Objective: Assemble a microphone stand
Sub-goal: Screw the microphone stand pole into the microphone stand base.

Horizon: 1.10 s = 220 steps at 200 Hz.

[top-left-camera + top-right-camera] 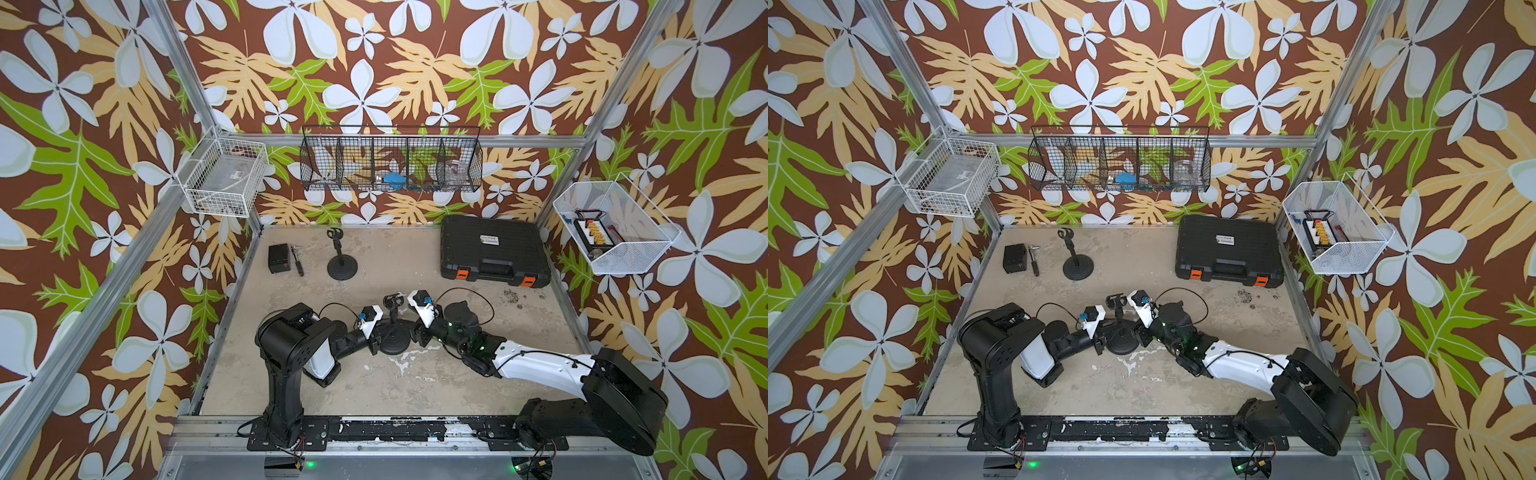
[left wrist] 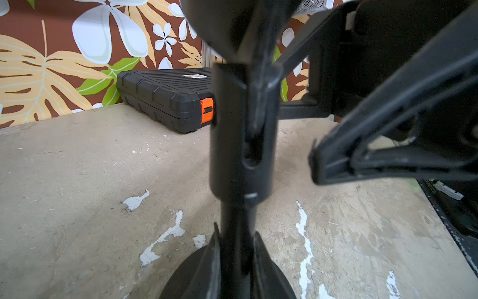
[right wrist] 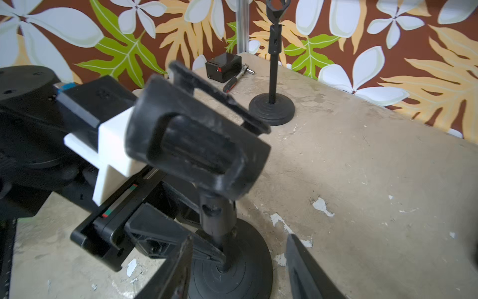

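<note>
A black microphone stand is upright near the table's front middle, with its round base (image 1: 392, 341) (image 1: 1122, 341) flat on the table and its clip (image 1: 393, 301) (image 3: 196, 145) on top. My left gripper (image 1: 376, 338) (image 2: 236, 233) is shut on the stand's pole (image 2: 240, 129) just above the base. My right gripper (image 1: 417, 332) (image 3: 239, 236) is open. Its fingers (image 3: 181, 261) stand wide apart on either side of the pole above my left gripper and touch nothing. The base (image 3: 245, 271) lies below them.
A second assembled stand (image 1: 342, 266) is at the back left, beside a small black box (image 1: 279, 258) and a ratchet tool (image 1: 298, 266). A black case (image 1: 494, 251) with orange latches lies at the back right. Wire baskets (image 1: 390, 164) hang on the walls.
</note>
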Each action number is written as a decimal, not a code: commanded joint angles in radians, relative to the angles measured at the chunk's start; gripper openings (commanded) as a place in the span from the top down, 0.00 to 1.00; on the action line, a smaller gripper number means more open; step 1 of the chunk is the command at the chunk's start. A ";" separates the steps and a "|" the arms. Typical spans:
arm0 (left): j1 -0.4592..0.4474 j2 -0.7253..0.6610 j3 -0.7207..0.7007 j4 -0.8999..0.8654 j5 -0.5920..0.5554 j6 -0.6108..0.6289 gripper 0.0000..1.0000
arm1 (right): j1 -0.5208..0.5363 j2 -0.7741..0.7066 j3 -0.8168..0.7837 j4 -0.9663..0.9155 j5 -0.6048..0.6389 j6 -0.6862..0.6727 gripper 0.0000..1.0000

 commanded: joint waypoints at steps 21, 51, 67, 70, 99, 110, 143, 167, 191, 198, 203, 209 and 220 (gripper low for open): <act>-0.001 0.015 -0.015 0.022 0.036 0.000 0.85 | -0.076 0.047 0.052 -0.035 -0.303 -0.138 0.43; -0.001 0.015 -0.017 0.023 0.040 0.004 0.85 | -0.094 0.108 0.130 -0.085 -0.363 -0.200 0.46; -0.001 0.017 -0.018 0.024 0.041 0.004 0.85 | -0.098 0.142 0.172 -0.095 -0.374 -0.210 0.46; -0.001 0.016 -0.017 0.023 0.042 0.004 0.85 | -0.099 0.148 0.178 -0.098 -0.377 -0.212 0.47; -0.001 0.017 -0.017 0.024 0.043 0.004 0.85 | -0.103 0.195 0.220 -0.097 -0.425 -0.211 0.58; -0.001 0.018 -0.016 0.024 0.043 0.002 0.85 | -0.103 0.201 0.221 -0.083 -0.434 -0.203 0.63; -0.001 0.017 -0.016 0.030 0.046 -0.007 0.84 | -0.104 0.204 0.197 -0.040 -0.431 -0.168 0.84; -0.001 0.009 -0.021 0.041 0.047 -0.021 0.79 | -0.096 0.202 0.149 0.025 -0.385 -0.125 0.98; -0.001 -0.012 -0.027 0.045 0.049 -0.033 0.73 | -0.065 0.201 0.112 0.063 -0.226 -0.063 1.00; -0.001 -0.019 -0.030 0.047 0.051 -0.037 0.72 | -0.052 0.198 0.098 0.072 -0.156 -0.047 1.00; -0.001 -0.023 -0.032 0.049 0.050 -0.039 0.71 | -0.040 0.194 0.088 0.078 -0.110 -0.036 1.00; -0.001 -0.027 -0.034 0.053 0.052 -0.042 0.70 | -0.021 0.187 0.075 0.087 -0.044 -0.020 1.00; -0.001 -0.034 -0.037 0.055 0.052 -0.045 0.70 | 0.013 0.174 0.053 0.097 0.078 0.017 1.00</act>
